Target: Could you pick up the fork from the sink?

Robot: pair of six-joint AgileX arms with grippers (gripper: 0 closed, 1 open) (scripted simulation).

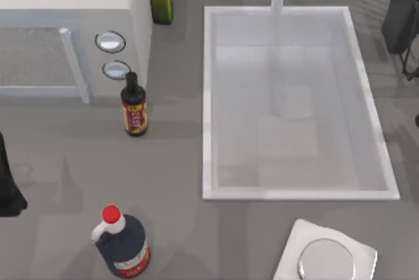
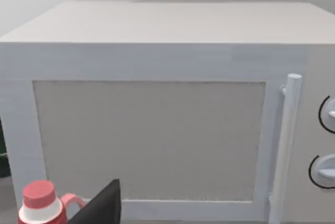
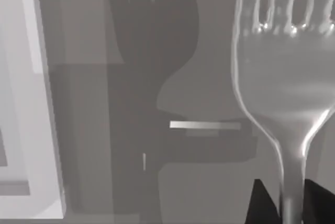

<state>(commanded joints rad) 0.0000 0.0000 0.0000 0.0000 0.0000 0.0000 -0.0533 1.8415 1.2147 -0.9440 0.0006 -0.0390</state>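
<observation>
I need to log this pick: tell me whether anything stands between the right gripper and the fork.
Nothing visible does. In the right wrist view the fork has its handle running straight between the dark fingertips of the right gripper, with no other object between them. The left arm sits parked at the table's left edge.

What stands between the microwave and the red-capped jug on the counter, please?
In the top view, a small dark sauce bottle stands between the microwave and the red-capped jug, near the microwave's knobs.
</observation>
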